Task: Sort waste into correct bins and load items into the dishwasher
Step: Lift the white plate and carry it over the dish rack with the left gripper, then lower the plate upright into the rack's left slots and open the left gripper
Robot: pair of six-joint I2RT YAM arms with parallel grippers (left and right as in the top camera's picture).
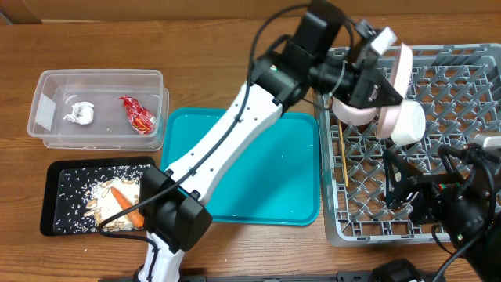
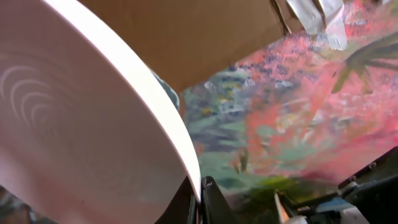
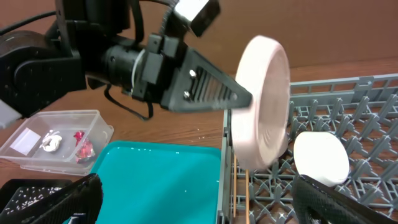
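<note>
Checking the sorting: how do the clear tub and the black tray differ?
The clear tub has higher walls; the black tray is shallow. The clear tub holds a white tissue ball and red wrapper; the black tray holds rice and a carrot. Both are rectangular, left of the teal tray.

No legible text, labels or numbers anywhere.

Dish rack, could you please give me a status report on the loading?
Left gripper shut on plate, on edge over dish rack. Right gripper open, high over rack. Bowl racked close beside plate.
</note>
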